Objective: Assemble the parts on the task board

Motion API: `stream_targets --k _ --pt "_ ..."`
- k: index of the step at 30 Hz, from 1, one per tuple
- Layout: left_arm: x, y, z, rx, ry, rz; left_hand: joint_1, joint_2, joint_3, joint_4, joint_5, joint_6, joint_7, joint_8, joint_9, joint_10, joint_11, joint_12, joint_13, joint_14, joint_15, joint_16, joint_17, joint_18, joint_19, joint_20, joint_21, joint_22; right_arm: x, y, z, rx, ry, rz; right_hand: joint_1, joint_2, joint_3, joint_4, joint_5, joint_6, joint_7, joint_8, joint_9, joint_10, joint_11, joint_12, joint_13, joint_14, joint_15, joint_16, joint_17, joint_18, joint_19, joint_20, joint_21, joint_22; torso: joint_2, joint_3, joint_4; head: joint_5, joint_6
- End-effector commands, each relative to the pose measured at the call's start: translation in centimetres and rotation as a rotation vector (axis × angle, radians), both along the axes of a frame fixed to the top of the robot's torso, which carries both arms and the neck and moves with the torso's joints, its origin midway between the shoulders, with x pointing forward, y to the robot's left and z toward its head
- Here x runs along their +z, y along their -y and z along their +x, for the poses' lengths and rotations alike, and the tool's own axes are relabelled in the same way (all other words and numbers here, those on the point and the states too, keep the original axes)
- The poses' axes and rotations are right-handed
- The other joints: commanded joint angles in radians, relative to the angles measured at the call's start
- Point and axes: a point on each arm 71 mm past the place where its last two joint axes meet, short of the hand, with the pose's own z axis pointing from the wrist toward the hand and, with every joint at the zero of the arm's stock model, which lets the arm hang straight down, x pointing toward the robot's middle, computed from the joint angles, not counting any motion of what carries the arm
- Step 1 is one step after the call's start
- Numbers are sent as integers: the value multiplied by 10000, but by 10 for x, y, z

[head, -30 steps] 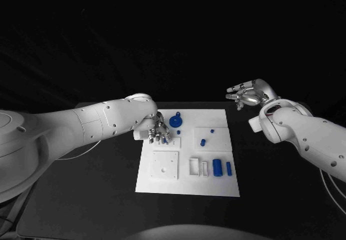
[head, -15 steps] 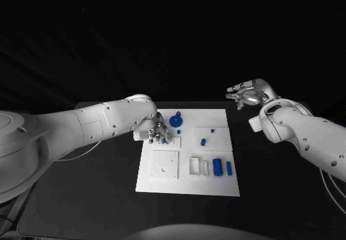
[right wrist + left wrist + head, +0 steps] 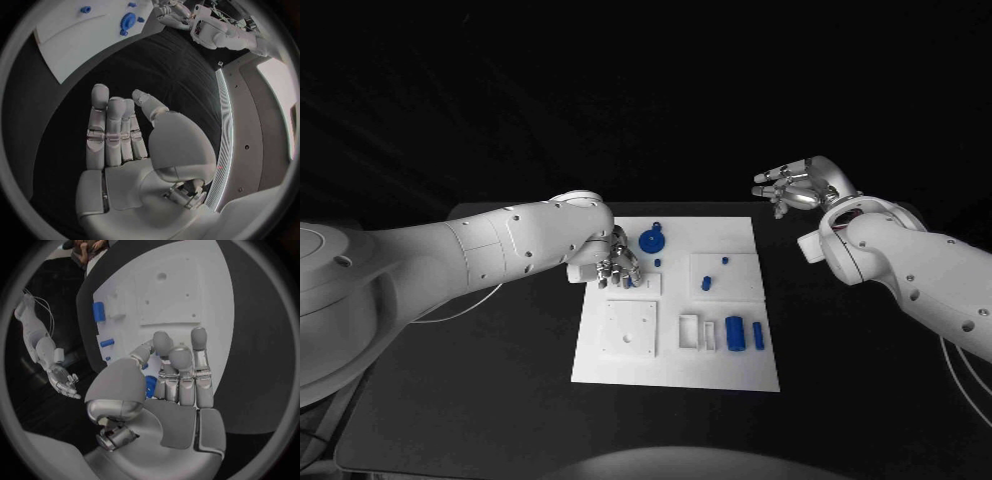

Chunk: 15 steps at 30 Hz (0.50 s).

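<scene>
Parts [image 3: 734,331] lie on task board [image 3: 733,375].

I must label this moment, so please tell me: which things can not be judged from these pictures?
- Head view: the left robot hand covers the task board beneath it; contact unclear.
- Left wrist view: its fingers hide most of a blue part; grip unclear.
- Head view: small blue parts too tiny for shape.

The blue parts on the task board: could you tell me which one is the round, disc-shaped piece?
It is the blue disc at the board's far end, just beyond the left hand. The other blue parts are small pegs or cylinders, such as the one near the front edge.
</scene>
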Motion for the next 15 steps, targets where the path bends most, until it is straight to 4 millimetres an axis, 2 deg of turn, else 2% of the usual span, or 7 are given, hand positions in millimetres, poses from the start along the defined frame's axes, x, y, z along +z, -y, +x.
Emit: stream_targets --k 1,15 --pt "-1 2 -1 -113 72 -37 41 104 959 -882 23 1397 -1121 35 17 140 -364 -33 11 1 -46 -6 13 -145 -52 -39 33 151 0 -1 0 113 -4 -46 -73 22 9 -35 15 -22 2 -29 8 9 -9 35 -9 -97 -1 -11 -14 72 117 16 -36 140 1 1 -5 -2 -9" --pt "-1 1 0 -160 114 129 41 104 959 -882 23 1397 -1121 35 17 140 -364 -33 11 1 -46 -6 13 -145 -52 -39 33 151 0 -2 0 124 -13 -43 -80 40 19 -61 19 -20 3 -29 8 12 -11 52 -15 -91 -3 -4 -15 72 127 14 -39 146 -1 0 3 -3 -17"
